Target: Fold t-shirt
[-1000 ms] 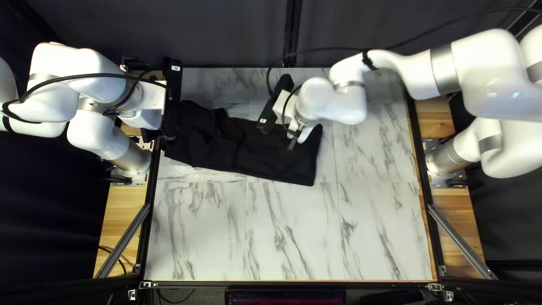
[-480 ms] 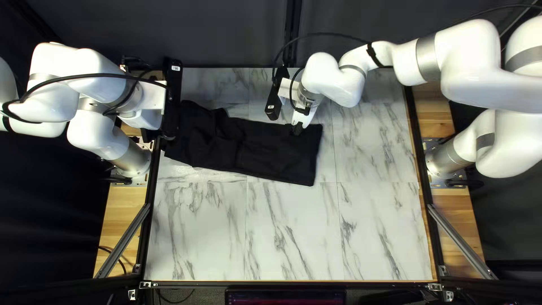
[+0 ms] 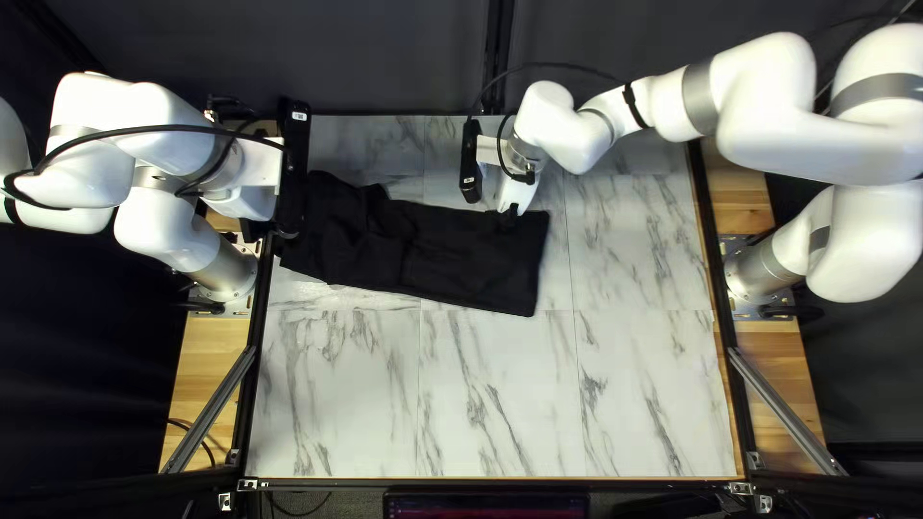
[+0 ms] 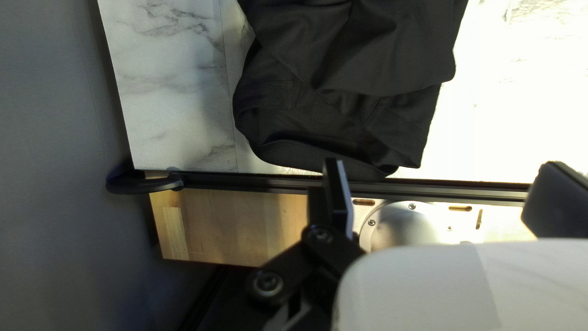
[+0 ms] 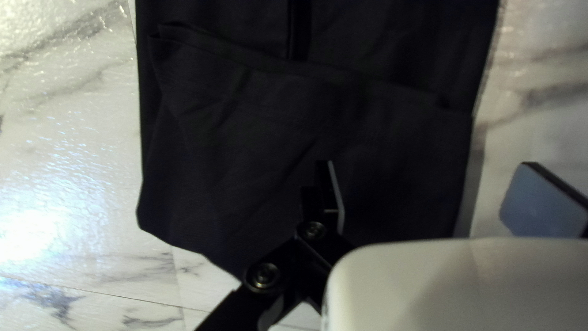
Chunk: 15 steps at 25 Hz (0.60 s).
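Ahead of the left gripper (image 3: pixel 271 232), see the t-shirt (image 3: pixel 471 259), black, laid out as a long folded strip on the table (image 3: pixel 500 394), with the rumpled end nearest. Have those fingers (image 4: pixel 340 193) spread wide, gripping nothing, near the rail (image 4: pixel 245 182), with boards (image 4: pixel 239 224) and a base plate (image 4: pixel 499 230) beneath. Under and ahead of the right gripper (image 3: pixel 510 218), find the other end, flatter, with a flap (image 5: pixel 233 147) turned back and a hem crosswise. Have these fingers (image 5: pixel 335 193) wide apart too, holding nothing: one over cloth, one beyond a long edge, over the table. Can't tell about contact with the cloth.
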Motion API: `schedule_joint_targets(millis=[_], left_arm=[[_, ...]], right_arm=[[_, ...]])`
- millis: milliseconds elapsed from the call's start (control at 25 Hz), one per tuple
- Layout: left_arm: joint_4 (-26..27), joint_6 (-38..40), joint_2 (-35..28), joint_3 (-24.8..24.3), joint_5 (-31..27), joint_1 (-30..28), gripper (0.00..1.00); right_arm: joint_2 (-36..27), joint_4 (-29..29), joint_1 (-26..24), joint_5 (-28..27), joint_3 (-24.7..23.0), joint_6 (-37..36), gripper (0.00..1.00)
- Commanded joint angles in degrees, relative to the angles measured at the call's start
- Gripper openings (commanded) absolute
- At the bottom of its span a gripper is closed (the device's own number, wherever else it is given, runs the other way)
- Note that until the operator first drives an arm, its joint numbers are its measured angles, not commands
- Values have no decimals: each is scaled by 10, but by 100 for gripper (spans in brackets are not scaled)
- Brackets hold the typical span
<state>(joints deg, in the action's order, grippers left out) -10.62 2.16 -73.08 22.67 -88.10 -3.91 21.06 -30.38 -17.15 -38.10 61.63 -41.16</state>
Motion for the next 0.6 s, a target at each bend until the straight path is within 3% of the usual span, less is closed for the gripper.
schedule_joint_targets(millis=[40,440,480,520,560,600], left_arm=[[0,0,0,0,0,0,100],[0,0,0,0,0,0,100],[0,0,0,0,0,0,100],[0,0,0,0,0,0,100],[0,0,0,0,0,0,100],[0,0,0,0,0,0,100]], right_arm=[[22,-9,-8,-20,30,-33,100],[63,22,-9,-54,74,-20,97],[63,26,-8,-56,76,-15,87],[62,28,-7,-57,76,-11,69],[62,29,-7,-56,75,-9,62],[62,31,-7,-56,75,-6,11]])
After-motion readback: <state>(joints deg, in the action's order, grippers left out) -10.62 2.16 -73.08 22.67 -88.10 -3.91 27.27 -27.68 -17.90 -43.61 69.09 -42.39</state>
